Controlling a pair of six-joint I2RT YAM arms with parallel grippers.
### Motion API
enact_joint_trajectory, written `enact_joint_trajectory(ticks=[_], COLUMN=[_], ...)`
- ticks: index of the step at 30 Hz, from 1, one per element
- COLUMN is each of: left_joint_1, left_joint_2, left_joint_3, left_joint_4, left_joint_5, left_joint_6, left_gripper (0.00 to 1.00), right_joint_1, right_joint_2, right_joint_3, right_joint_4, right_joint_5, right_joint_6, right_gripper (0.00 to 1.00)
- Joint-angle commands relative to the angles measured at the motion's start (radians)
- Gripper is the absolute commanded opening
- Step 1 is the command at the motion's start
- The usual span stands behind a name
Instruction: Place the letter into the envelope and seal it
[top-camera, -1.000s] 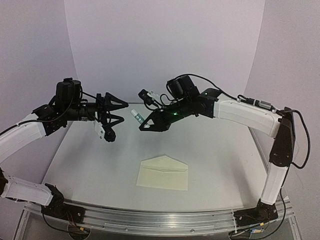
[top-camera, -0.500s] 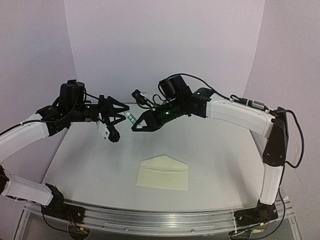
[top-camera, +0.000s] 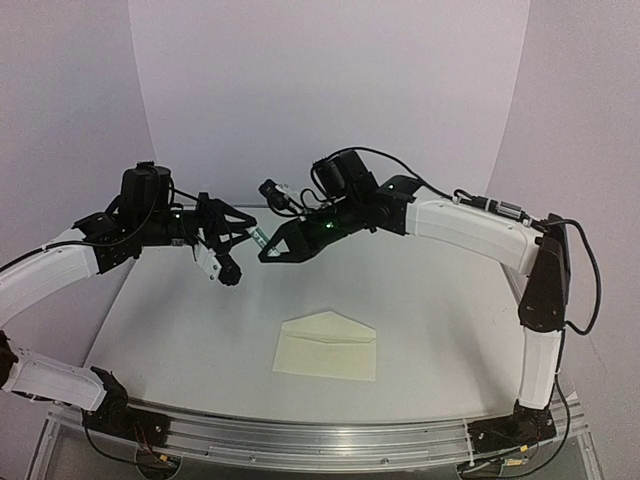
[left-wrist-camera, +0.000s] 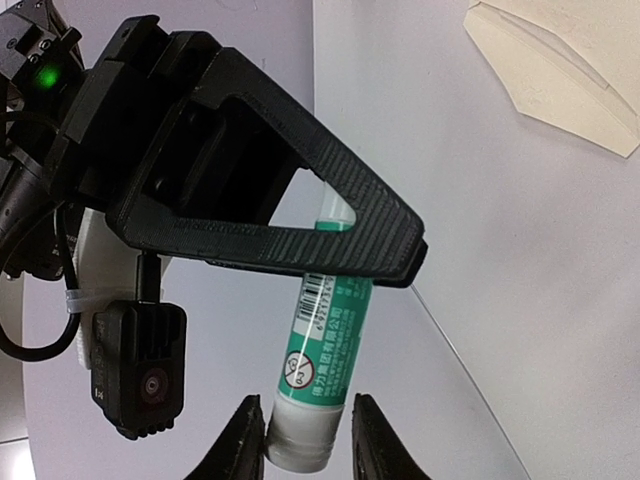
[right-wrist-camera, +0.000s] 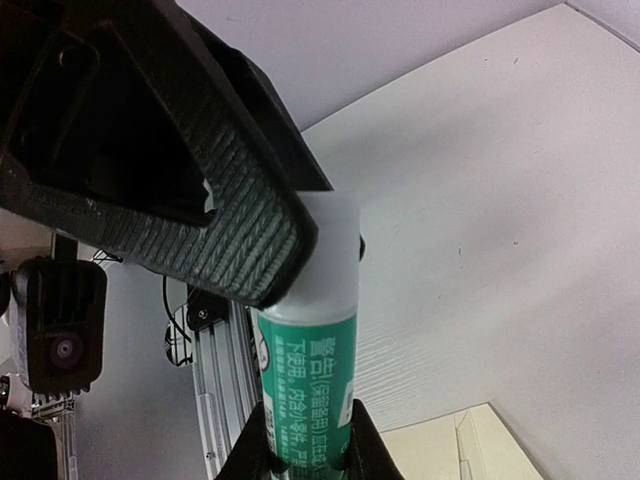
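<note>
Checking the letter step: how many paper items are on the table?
1: a pale cream paper envelope lying near the front centre of the white table, flap open. Another sheet may be hidden inside it; cannot tell.

I am counting two arms over one table (top-camera: 450, 330): a left arm (top-camera: 50, 275) and a right arm (top-camera: 480, 230). Each is carrying one gripper, so I am seeing two, the left gripper (left-wrist-camera: 305, 445) and the right gripper (right-wrist-camera: 310, 452). I am also counting one glue stick (left-wrist-camera: 325, 340) between them, one envelope (top-camera: 326, 346) lying on the near half, and two cameras, the left wrist camera (right-wrist-camera: 60, 340) and the right wrist camera (left-wrist-camera: 140, 372).
</note>
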Motion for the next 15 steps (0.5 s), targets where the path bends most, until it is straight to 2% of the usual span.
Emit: enact_joint_trajectory(ticks=[1,4,9,15], left_joint_1=[-0.005,-0.004,-0.005,-0.002], left_joint_2=[-0.007,-0.012,-0.006,0.023], left_joint_3=[0.034,0.028,0.031,0.051], left_joint_4=[-0.041,-0.042,-0.047,-0.037], left_joint_5=[-0.002,0.022,-0.022,-0.123], left_joint_6=[0.307,0.315,0.295,0.249], left_gripper=[0.17,0.01,0.0,0.0], right_joint_1=[0.005,0.005,0.004,-0.007], right_joint_2=[-0.005,-0.001,-0.011,-0.065], right_joint_3=[0.014,0.018,-0.016,-0.136], right_joint_4=[0.013,0.013,0.014,0.014], right_joint_5=[-0.021,-0.02,-0.019,0.011], right_joint_6=[0.004,-0.001,-0.008,-0.016], right_gripper=[0.0,0.0,0.0,0.0])
